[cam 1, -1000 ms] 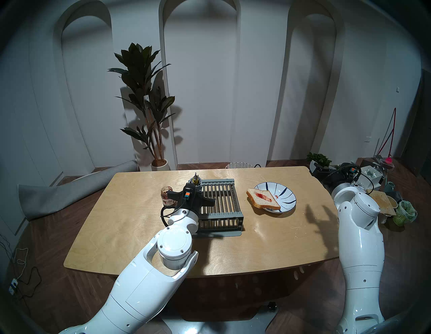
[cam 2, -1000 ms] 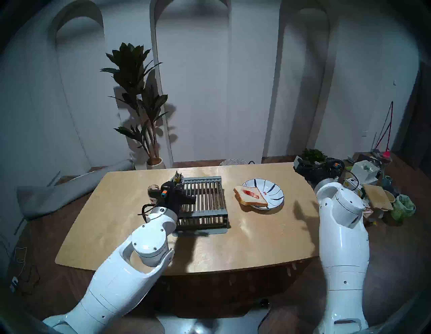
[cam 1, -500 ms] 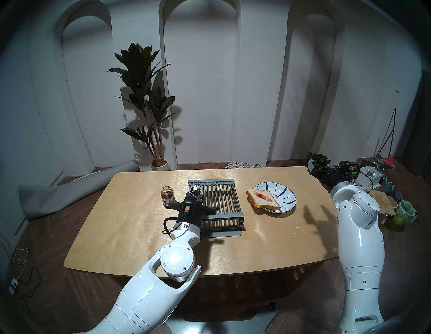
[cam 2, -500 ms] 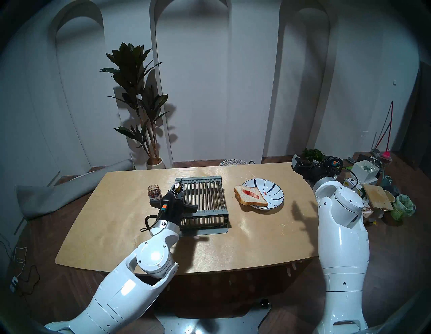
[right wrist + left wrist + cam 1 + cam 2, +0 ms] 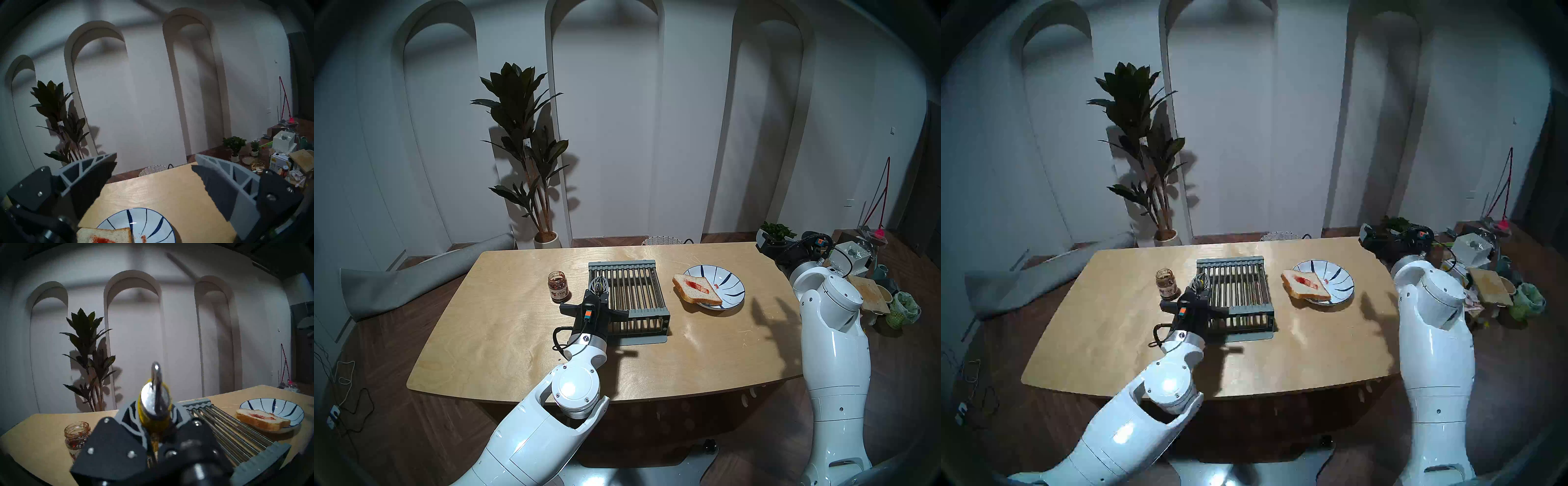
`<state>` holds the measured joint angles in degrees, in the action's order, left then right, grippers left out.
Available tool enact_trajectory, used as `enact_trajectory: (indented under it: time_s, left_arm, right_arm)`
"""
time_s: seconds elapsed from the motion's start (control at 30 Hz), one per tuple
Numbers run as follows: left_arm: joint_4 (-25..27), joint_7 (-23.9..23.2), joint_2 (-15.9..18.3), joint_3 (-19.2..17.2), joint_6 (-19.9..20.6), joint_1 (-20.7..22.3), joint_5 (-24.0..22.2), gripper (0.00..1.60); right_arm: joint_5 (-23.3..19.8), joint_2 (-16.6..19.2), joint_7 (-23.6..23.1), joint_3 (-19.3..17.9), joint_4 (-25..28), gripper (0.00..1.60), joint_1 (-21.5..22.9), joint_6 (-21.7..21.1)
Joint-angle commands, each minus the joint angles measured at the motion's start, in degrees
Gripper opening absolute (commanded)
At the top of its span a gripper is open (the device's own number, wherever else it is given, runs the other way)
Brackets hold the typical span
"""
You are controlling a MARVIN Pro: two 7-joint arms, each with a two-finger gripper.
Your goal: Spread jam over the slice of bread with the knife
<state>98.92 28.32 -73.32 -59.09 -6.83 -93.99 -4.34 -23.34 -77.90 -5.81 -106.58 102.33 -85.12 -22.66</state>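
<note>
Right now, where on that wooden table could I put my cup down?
The near half of the pale wooden table is bare, in front of the grey slatted rack. The strip between rack and blue-striped plate is mostly taken up by the bread. It is crowded between the small glass jam jar and the rack.

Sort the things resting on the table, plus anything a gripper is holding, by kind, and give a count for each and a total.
Jam jar: 1
Grey rack: 1
Plate: 1
Slice of bread, smeared with red jam, lying half on the plate: 1
Knife, clamped in the left gripper over the rack: 1
Total: 5
</note>
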Motion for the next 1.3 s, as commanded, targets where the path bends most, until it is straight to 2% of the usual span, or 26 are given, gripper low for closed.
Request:
enact_trajectory:
  time_s: [0.0, 0.1, 0.2, 0.33, 0.4, 0.53, 0.77, 0.83, 0.87, 0.93, 0.97, 1.0, 1.03, 1.13, 1.2, 1.27]
  left_arm:
    - [2.25, 0.79, -0.13, 0.2, 1.29, -1.16, 0.09, 0.01]
    - [2.5, 0.91, 0.02, 0.36, 1.36, -1.75, 0.0, 0.16]
    - [2.72, 1.03, 0.04, 0.5, 1.59, -2.27, -0.19, 0.14]
    - [2.95, 1.1, 0.18, 0.7, 1.53, -2.68, -0.16, 0.2]
    - [3.22, 1.07, 0.29, 0.78, 1.8, -2.89, -0.24, 0.4]
    - [3.46, 1.23, 0.38, 0.9, 2.31, -3.02, -0.07, 0.35]
    - [3.5, 1.24, 0.29, 1.11, 2.79, -3.02, 0.07, 0.58]
    - [3.61, 1.25, 0.35, 1.24, 2.66, -3.09, 0.23, 0.72]
    - [3.74, 1.32, 0.37, 1.28, 2.73, -3.16, 0.29, 0.9]
    - [3.94, 1.59, 0.41, 1.35, 2.76, -3.29, 0.54, 0.93]
    - [4.03, 1.96, 0.45, 1.42, 3.0, -3.32, 0.98, 1.02]
    - [4.14, 2.02, 0.45, 1.37, 2.82, -3.42, 0.86, 1.34]
    - [4.26, 2.04, 0.54, 1.35, 2.79, -3.48, 0.88, 1.41]
    - [4.56, 2.59, 0.65, 1.37, 2.95, -3.62, 1.3, 1.46]
    - [4.74, 2.96, 0.75, 1.39, 2.79, -3.69, 1.61, 1.6]
    - [4.93, 3.36, 0.77, 1.44, 3.01, -3.75, 1.83, 1.6]
  right_arm:
    - [-0.14, 0.07, 0.13, -0.03, 1.32, 1.6, 0.99, -0.14]
    - [-0.06, 0.06, 0.16, 0.13, 1.28, 1.6, 1.01, -0.15]
    - [-0.02, 0.08, 0.12, 0.32, 1.28, 1.6, 1.04, -0.21]
    - [0.14, 0.05, 0.19, 0.64, 1.19, 1.6, 1.15, -0.22]
    - [0.15, 0.05, 0.16, 0.77, 1.15, 1.6, 1.21, -0.24]
    - [0.27, 0.06, 0.22, 1.07, 1.08, 1.6, 1.35, -0.41]
    - [0.41, 0.05, 0.37, 1.16, 1.01, 1.6, 1.37, -0.43]
    - [0.41, 0.06, 0.35, 1.15, 0.97, 1.6, 1.37, -0.38]
    - [0.42, 0.06, 0.36, 1.14, 0.96, 1.6, 1.36, -0.35]
    - [0.38, 0.07, 0.33, 1.12, 0.93, 1.6, 1.35, -0.35]
    - [0.36, 0.05, 0.32, 1.1, 0.91, 1.6, 1.33, -0.34]
    - [0.38, 0.05, 0.31, 1.1, 0.9, 1.6, 1.32, -0.3]
    - [0.38, 0.05, 0.29, 1.09, 0.86, 1.6, 1.3, -0.26]
    - [0.42, 0.06, 0.24, 1.08, 0.75, 1.6, 1.26, -0.18]
    - [0.37, 0.04, 0.18, 1.05, 0.69, 1.6, 1.26, -0.14]
    - [0.36, 0.01, 0.15, 1.03, 0.65, 1.6, 1.26, -0.07]
